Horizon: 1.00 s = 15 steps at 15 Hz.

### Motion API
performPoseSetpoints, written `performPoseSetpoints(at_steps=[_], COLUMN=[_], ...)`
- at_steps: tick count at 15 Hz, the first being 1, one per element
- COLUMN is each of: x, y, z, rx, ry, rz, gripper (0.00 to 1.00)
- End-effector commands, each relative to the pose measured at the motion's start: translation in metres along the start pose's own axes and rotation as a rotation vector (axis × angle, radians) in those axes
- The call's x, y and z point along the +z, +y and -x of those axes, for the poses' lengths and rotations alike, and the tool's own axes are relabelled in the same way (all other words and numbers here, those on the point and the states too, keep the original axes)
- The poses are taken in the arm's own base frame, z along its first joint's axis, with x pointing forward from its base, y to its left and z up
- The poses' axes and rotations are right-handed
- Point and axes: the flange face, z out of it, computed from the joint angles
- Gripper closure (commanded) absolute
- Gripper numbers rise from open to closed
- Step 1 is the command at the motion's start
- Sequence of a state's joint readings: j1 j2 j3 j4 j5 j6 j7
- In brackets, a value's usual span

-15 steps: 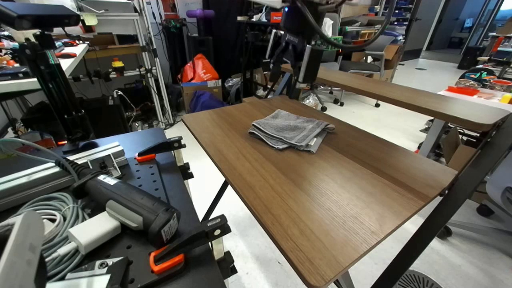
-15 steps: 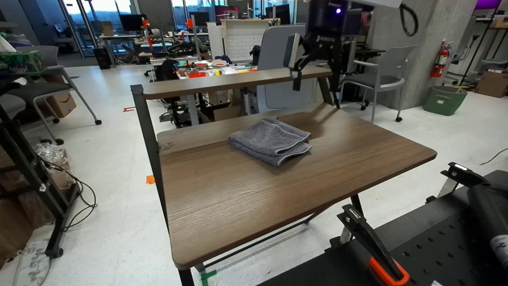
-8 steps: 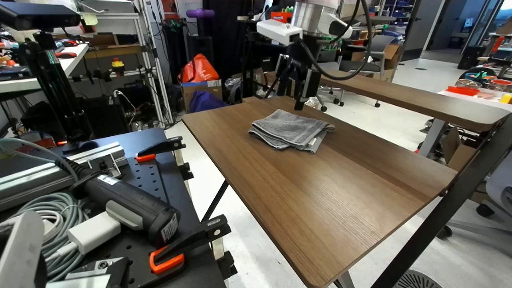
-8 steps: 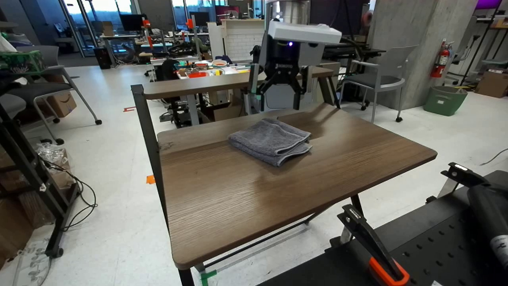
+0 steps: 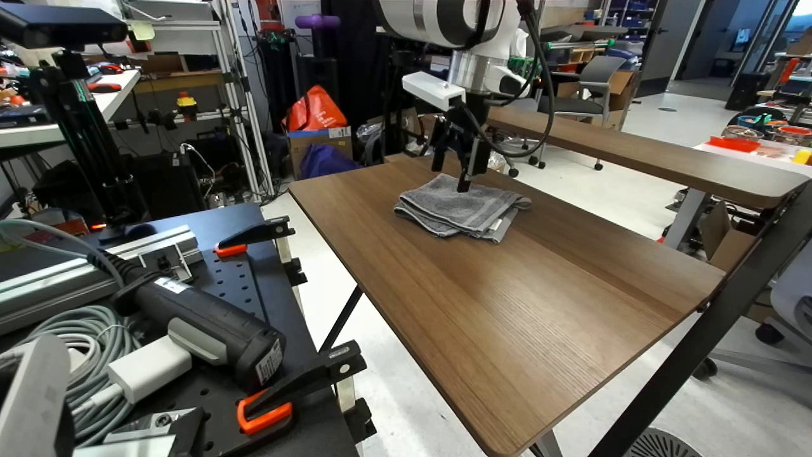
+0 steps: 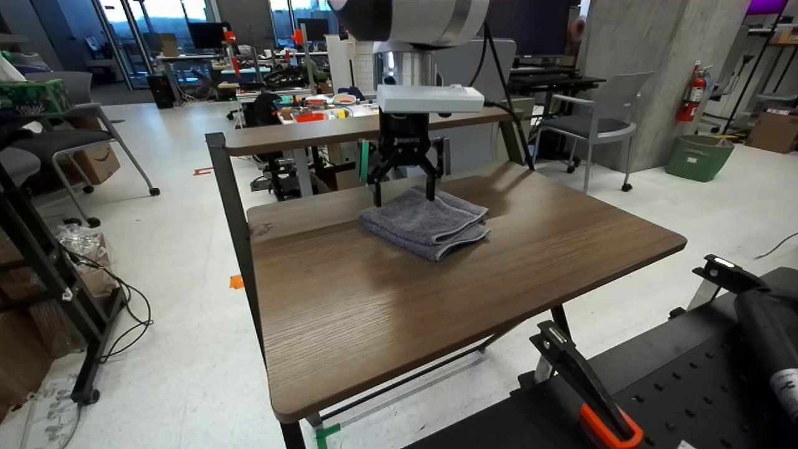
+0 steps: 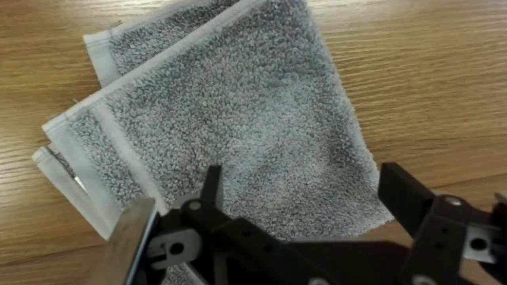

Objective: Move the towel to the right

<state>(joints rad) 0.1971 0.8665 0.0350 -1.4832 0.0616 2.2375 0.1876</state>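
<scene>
The towel, a folded grey cloth with lighter bands, lies flat on the brown tabletop in both exterior views (image 5: 463, 206) (image 6: 430, 224). It fills much of the wrist view (image 7: 237, 118), with its layered hemmed edges at the left. My gripper (image 5: 451, 178) points down at the towel's back part; it also shows in an exterior view (image 6: 404, 199). In the wrist view my gripper (image 7: 302, 172) is open, one finger over the towel, the other at its right edge with bare wood beyond. Nothing is between the fingers. I cannot tell whether the fingertips touch the cloth.
The brown tabletop (image 5: 539, 311) has a raised wooden shelf (image 5: 634, 152) along one side, also in an exterior view (image 6: 299, 138). A dark post (image 6: 234, 237) holds the shelf's end. A black bench (image 5: 298, 387) with clamps and a handheld tool stands beside the table.
My gripper has come down from above the table's far side and moved over to the towel. It stays open. The towel has not moved.
</scene>
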Motion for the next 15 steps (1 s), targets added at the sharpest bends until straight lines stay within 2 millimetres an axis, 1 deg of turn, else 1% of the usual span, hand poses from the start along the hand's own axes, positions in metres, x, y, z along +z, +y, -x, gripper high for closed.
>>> performPoseSetpoints(at_steps=[1,2,5,8,12,15], x=[0.020,0.025,0.035,0.033,0.032,0.034], y=[-0.002,0.000,0.019,0.046,0.103,0.155], z=[-0.013,-0.015,-0.018,-0.019,-0.015,-0.010], rx=[0.015,0.022,0.056,0.105,0.203,0.292], ry=[-0.003,-0.006,-0.012,-0.011,-0.015,-0.025], rz=[0.027,0.031,0.047,0.066,0.087,0.092], gripper=[0.00,0.00,0.00,0.00,0.00,0.00])
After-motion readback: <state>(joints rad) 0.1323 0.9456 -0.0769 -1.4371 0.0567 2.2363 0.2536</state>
